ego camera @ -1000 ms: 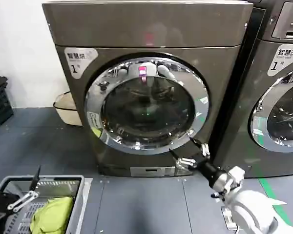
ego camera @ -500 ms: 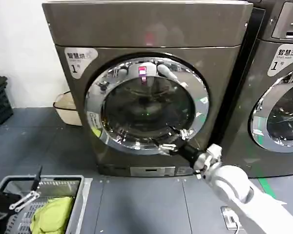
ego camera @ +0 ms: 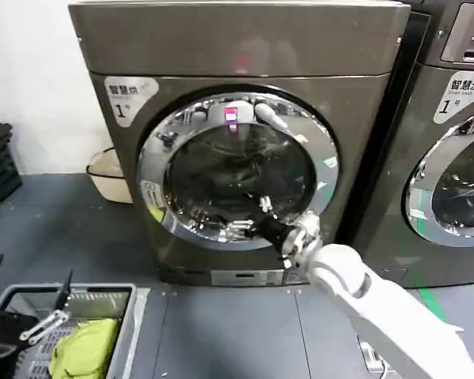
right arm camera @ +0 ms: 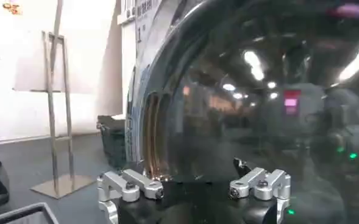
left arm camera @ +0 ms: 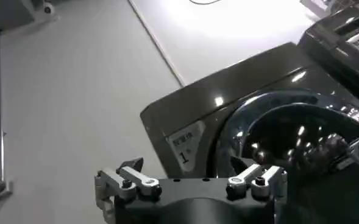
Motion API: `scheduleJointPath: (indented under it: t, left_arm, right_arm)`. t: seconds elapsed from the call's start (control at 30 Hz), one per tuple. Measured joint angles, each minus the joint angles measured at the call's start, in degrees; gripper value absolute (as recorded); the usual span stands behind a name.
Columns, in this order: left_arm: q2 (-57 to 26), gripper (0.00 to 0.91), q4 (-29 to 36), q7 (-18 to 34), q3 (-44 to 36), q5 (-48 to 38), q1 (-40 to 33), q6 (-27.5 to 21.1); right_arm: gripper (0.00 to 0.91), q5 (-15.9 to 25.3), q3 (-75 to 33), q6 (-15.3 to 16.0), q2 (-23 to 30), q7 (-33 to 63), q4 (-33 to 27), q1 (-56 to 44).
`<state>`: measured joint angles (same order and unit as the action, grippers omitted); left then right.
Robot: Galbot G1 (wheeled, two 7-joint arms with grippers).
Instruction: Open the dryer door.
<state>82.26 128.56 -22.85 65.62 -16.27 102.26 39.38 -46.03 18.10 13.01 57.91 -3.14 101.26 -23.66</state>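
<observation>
The dryer door [ego camera: 237, 170] sits shut in the front of the bronze-grey dryer [ego camera: 237, 55], its chrome ring flush against the front panel. The dark glass reflects heavily, so the drum behind it is hard to make out. The right pincer [ego camera: 253, 217] is at the lower part of the door, in front of the glass and the chrome ring; its fingers [right arm camera: 133, 185] stand apart, released, with nothing between them. Contact with the door cannot be confirmed.

A label [ego camera: 128, 93] at the upper left of the dryer front carries Chinese characters and the numeral 1. A small sticker on the ring's left side is too small to read. The neighbouring machine [ego camera: 450, 142] is cut off at the edge and carries a similar label numbered 1.

The left pincer [ego camera: 24, 328] hangs low at the robot's left, released, over a basket [ego camera: 134, 316] holding a yellow-green cloth [ego camera: 83, 347], both cut off at the frame's lower edge.
</observation>
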Motion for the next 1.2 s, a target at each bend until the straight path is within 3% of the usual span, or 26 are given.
scheduleJointPath:
  t: [1.2]
  left_arm:
    - [0.3,0.907,-0.4,-0.1,-0.4,0.5,0.3,0.3]
  right_arm:
    - [0.907,-0.3,9.1,-0.1,13.3,-0.7,-12.1,9.6]
